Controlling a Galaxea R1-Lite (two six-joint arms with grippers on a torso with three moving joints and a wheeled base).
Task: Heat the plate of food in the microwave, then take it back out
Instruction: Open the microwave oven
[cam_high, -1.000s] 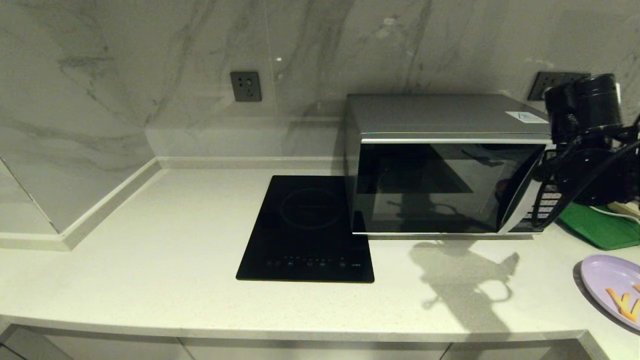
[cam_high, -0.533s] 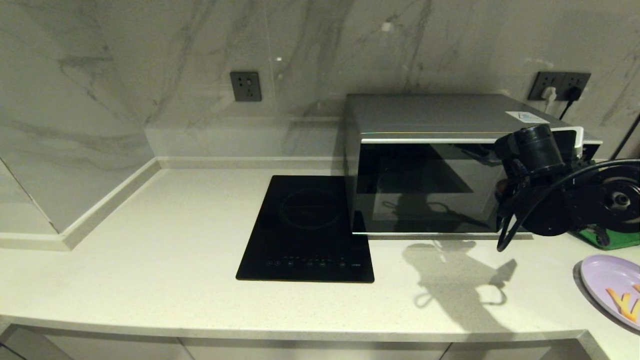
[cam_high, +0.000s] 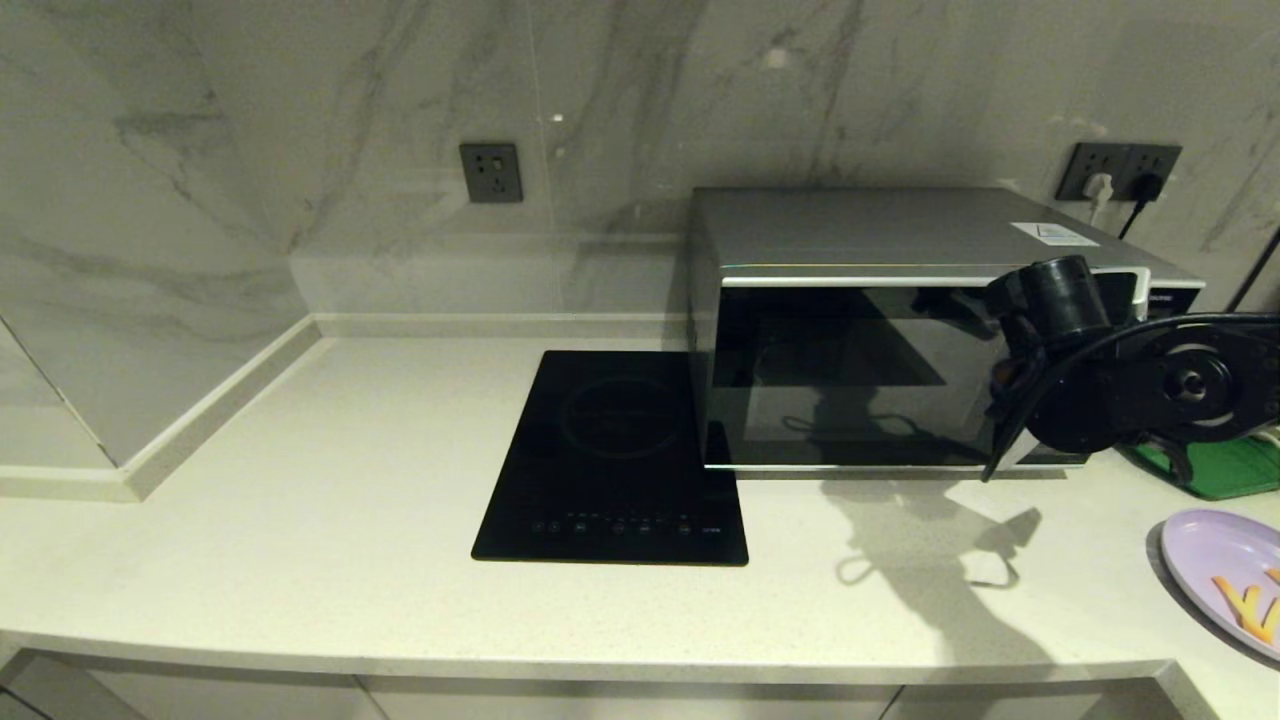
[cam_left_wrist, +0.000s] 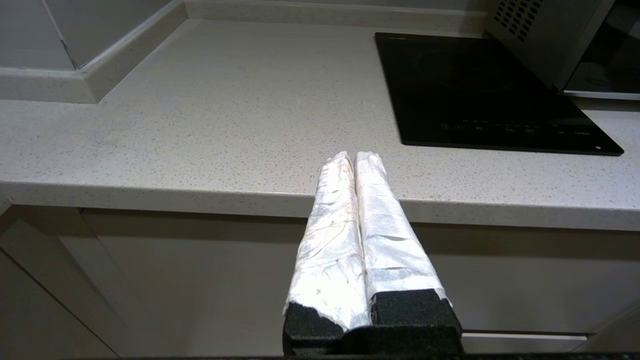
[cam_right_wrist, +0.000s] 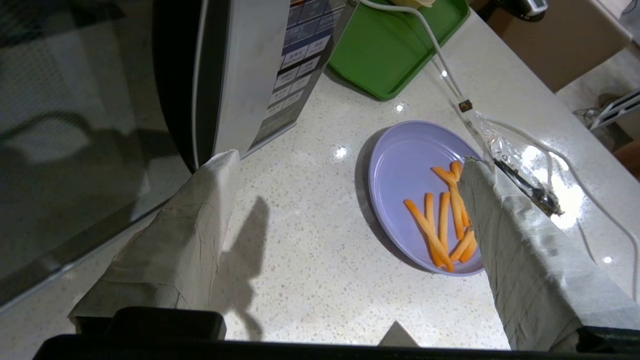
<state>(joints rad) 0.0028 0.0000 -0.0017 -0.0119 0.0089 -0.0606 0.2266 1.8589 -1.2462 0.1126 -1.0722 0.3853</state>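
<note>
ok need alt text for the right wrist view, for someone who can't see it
The right gripper hangs open above a pale counter, one padded finger by the microwave handle strip, the other in front of the plate of food. The lavender plate holds orange sticks; a green tray and white cable lie beyond.

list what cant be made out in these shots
- Microwave inside: head view, dark reflective door glass hides it.
- Keypad: head view, the right arm covers it; right wrist view, labels too small.
- Plate of food: head view, cut off by the frame edge; right wrist view, a right gripper finger overlaps it.
</note>
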